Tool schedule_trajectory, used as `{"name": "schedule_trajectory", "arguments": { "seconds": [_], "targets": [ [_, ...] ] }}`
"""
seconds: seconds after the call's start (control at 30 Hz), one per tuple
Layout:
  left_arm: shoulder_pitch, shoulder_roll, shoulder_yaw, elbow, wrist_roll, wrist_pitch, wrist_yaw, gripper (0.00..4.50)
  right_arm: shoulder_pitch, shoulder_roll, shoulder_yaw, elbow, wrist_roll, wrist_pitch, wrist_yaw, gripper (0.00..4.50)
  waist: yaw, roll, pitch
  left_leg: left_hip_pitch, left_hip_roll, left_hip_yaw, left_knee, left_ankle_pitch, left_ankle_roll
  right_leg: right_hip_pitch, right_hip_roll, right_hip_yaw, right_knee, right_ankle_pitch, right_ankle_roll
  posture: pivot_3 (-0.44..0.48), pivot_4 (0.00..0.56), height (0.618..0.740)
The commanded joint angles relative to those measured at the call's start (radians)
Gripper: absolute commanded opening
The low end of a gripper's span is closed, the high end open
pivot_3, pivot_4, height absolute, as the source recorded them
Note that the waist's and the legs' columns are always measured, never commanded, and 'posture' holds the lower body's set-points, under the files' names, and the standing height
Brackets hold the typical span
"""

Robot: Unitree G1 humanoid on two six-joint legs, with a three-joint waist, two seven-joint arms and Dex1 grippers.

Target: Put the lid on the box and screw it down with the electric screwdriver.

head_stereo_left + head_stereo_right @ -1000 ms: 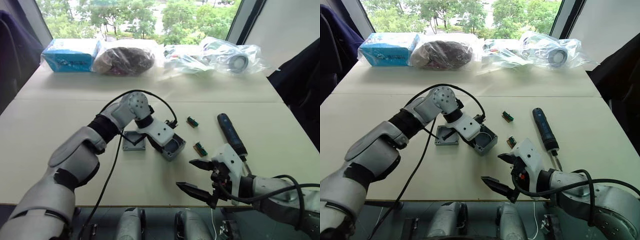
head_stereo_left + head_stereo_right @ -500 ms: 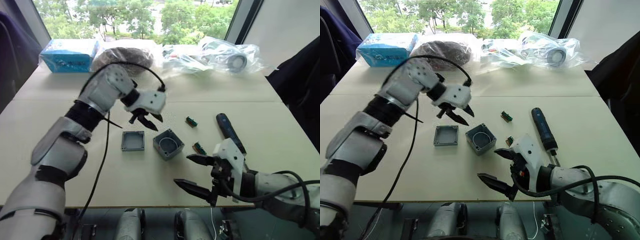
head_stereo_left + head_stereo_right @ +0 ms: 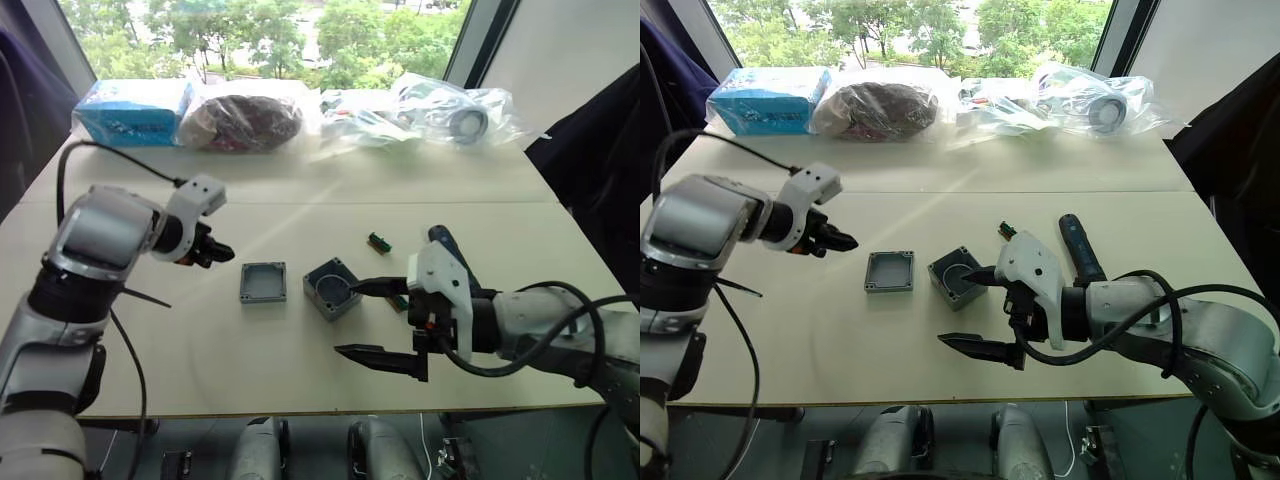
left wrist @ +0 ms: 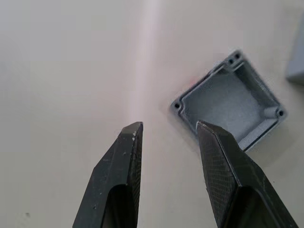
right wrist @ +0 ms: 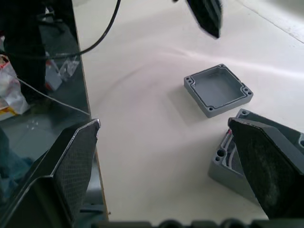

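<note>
The lid point(image 3: 263, 283) lies open side up near the table's middle, and the box point(image 3: 333, 288) stands just right of it, also open side up. My left gripper point(image 3: 210, 252) hovers left of the lid; in the left wrist view it point(image 4: 169, 124) is open and empty, with the lid point(image 4: 228, 107) just beyond its fingertips. My right gripper point(image 3: 345, 318) is wide open at the box's near right side, one finger reaching the box's rim. In the right wrist view the box point(image 5: 237, 161) sits beside one finger point(image 5: 270, 161). The electric screwdriver point(image 3: 440, 238) lies behind the right wrist, partly hidden.
A small green-and-tan block point(image 3: 379, 241) lies right of the box, towards the back. A blue carton point(image 3: 130, 108) and several plastic bags point(image 3: 440, 110) line the table's far edge. The front table edge point(image 3: 300, 408) is close below the right gripper.
My left gripper has left the box and drawn back to the left of the lid. My right gripper has moved in towards the box from the front right.
</note>
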Motion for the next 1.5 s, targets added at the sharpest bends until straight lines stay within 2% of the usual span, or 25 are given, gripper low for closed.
{"name": "schedule_trajectory", "arguments": {
  "seconds": [0.03,0.23,0.57,0.83,0.93,1.0,1.03,1.17,1.23,1.33,1.43,1.5],
  "targets": [
    [0.016,-0.055,0.109,-0.001,-0.086,0.008,0.17,1.79,-0.03,0.03,0.039,0.007,-0.056,-0.004,0.032,4.5,0.003,0.0,0.0,0.0,0.0,-0.001,0.0,0.0,0.0,0.0,0.0,-0.001,0.0,0.0,0.0,0.0,0.15,0.74],
    [0.037,-0.149,0.198,0.058,-0.32,0.008,0.453,1.79,-0.026,0.073,0.049,0.022,-0.092,0.004,0.032,4.5,0.0,0.0,0.0,0.0,-0.001,-0.001,0.0,0.0,-0.001,0.001,-0.001,0.0,0.001,0.0,0.0,0.0,0.15,0.74],
    [0.043,-0.116,0.154,0.151,-0.746,0.008,0.848,1.79,0.025,0.105,0.026,-0.008,-0.106,0.019,-0.012,4.5,0.001,0.0,0.0,0.0,-0.001,-0.001,0.0,0.001,-0.001,0.001,-0.002,0.0,0.002,0.0,0.0,0.0,0.15,0.74],
    [0.072,-0.112,0.097,0.2,-0.937,0.008,1.048,1.79,0.052,0.128,0.015,-0.031,-0.103,0.031,-0.06,4.5,0.0,0.0,0.0,0.001,-0.001,-0.001,0.0,0.001,-0.002,0.001,-0.002,0.0,0.002,0.0,0.0,0.0,0.15,0.74],
    [0.088,-0.11,0.08,0.208,-0.971,0.008,1.098,1.1,0.057,0.134,0.011,-0.036,-0.102,0.036,-0.072,4.5,0.0,0.0,0.0,0.002,-0.001,0.0,0.0,0.001,-0.002,0.002,-0.002,0.0,0.002,0.0,0.0,0.0,0.15,0.74],
    [0.105,-0.127,0.087,0.214,-0.985,0.008,1.127,0.25,0.06,0.136,0.006,-0.037,-0.098,0.039,-0.079,4.5,0.0,0.001,-0.001,0.002,-0.001,0.0,0.0,0.001,-0.002,0.003,-0.002,0.0,0.002,0.0,0.0,0.0,0.15,0.74],
    [0.109,-0.133,0.087,0.213,-0.988,0.008,1.141,0.07,0.06,0.137,0.004,-0.037,-0.097,0.04,-0.081,4.5,0.001,0.002,-0.002,0.003,-0.001,0.0,0.0,0.001,-0.002,0.003,-0.002,0.0,0.002,0.0,0.0,0.0,0.15,0.74],
    [0.117,-0.145,0.095,0.212,-1.013,0.008,1.185,0.07,0.067,0.135,-0.008,-0.034,-0.086,0.04,-0.08,4.5,0.0,0.002,-0.002,0.008,-0.002,0.0,0.0,0.001,-0.002,0.009,-0.003,-0.001,0.001,0.0,0.0,0.0,0.15,0.74],
    [0.12,-0.151,0.123,0.177,-0.978,0.008,1.18,0.07,0.072,0.14,-0.027,-0.019,-0.068,0.038,-0.082,4.5,0.0,0.002,-0.002,0.014,-0.002,0.0,-0.002,0.001,-0.002,0.015,-0.003,-0.001,-0.001,0.0,-0.001,0.0,0.15,0.74],
    [0.096,-0.186,0.228,0.179,-0.917,-0.005,1.175,0.07,0.075,0.167,-0.076,0.011,-0.017,0.023,-0.096,4.5,0.001,0.002,-0.002,0.017,-0.002,0.0,-0.003,0.001,-0.002,0.017,-0.003,-0.001,-0.002,0.0,-0.001,0.0,0.15,0.74],
    [0.011,-0.118,0.251,0.177,-0.794,-0.263,0.974,0.07,0.013,0.232,-0.13,0.104,0.0,0.011,-0.173,4.5,-0.001,0.001,-0.001,0.016,-0.002,0.0,-0.003,0.001,-0.002,0.016,-0.002,-0.001,-0.002,0.0,-0.001,0.0,0.15,0.74],
    [-0.029,-0.109,0.252,0.166,-0.71,-0.473,0.822,0.07,-0.072,0.315,-0.147,0.214,0.015,0.012,-0.267,4.5,-0.001,0.0,0.0,0.014,-0.003,0.001,-0.003,0.001,-0.002,0.015,-0.001,-0.001,-0.002,0.0,-0.002,0.0,0.15,0.74]
  ]
}}
